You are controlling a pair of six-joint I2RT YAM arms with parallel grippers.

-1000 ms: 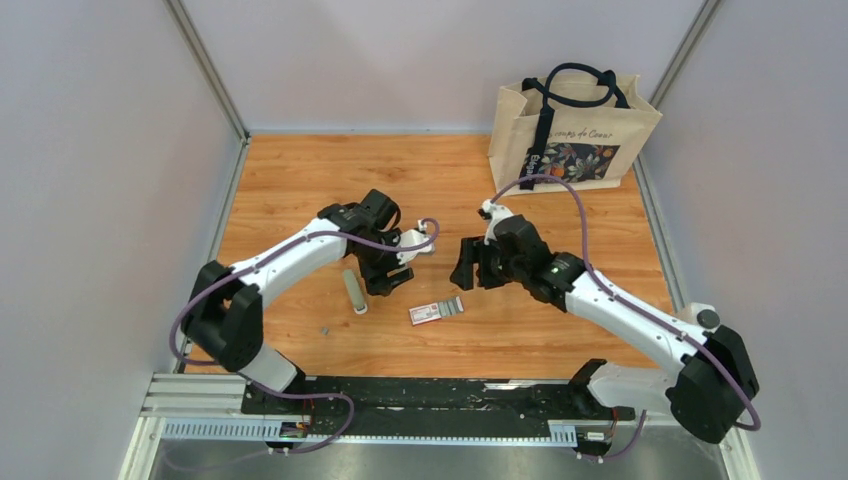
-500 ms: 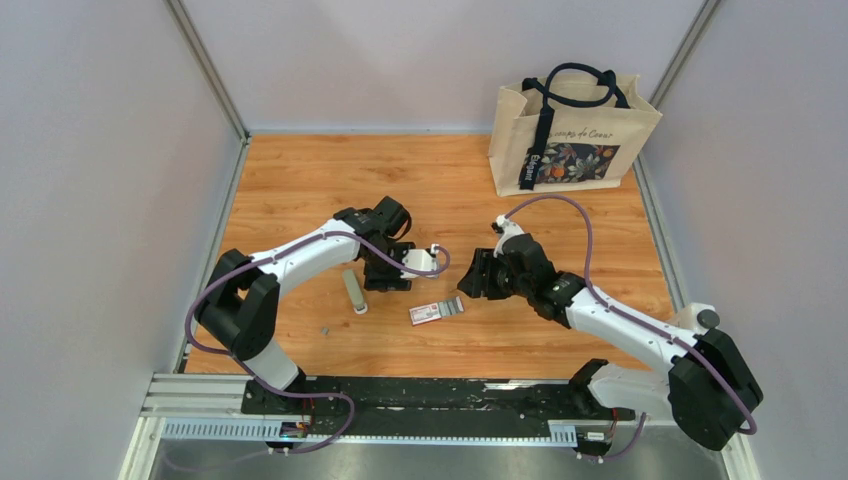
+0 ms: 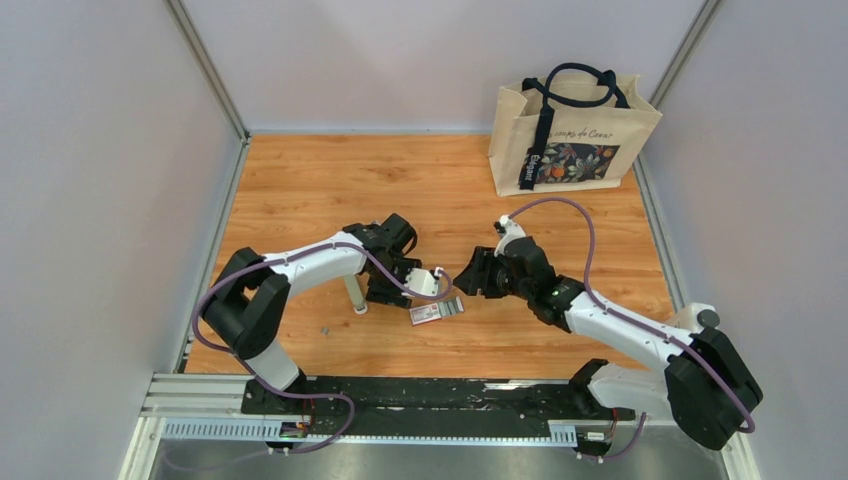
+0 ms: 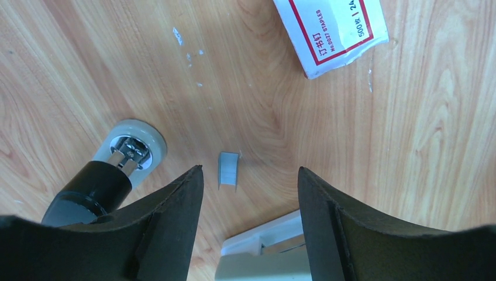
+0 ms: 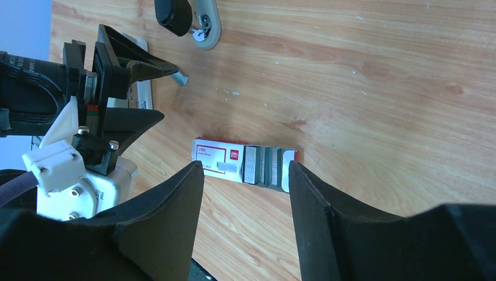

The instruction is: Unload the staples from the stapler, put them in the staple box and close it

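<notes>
The small stapler (image 3: 353,292) lies on the wooden table just left of my left gripper (image 3: 388,291). The left wrist view shows its grey-green body at the bottom (image 4: 120,164), between my fingers. My left gripper (image 4: 248,172) is open and empty, and a short loose strip of staples (image 4: 228,171) lies on the wood between its fingertips. My right gripper (image 3: 468,280) is open and empty. In the right wrist view it (image 5: 244,170) hovers over the red-and-white staple box (image 5: 243,163). The stapler (image 5: 187,17) and the loose strip (image 5: 181,79) show there too.
The staple box (image 3: 437,312) lies between the two grippers, its tray slid partly out with strips inside. A tiny metal piece (image 3: 324,328) lies near the left arm. A tote bag (image 3: 570,130) stands at the back right. Grey walls enclose the table.
My left gripper has moved toward the near side and a little right, down next to the stapler. My right gripper has lowered toward the staple box. The stapler and the box have not moved.
</notes>
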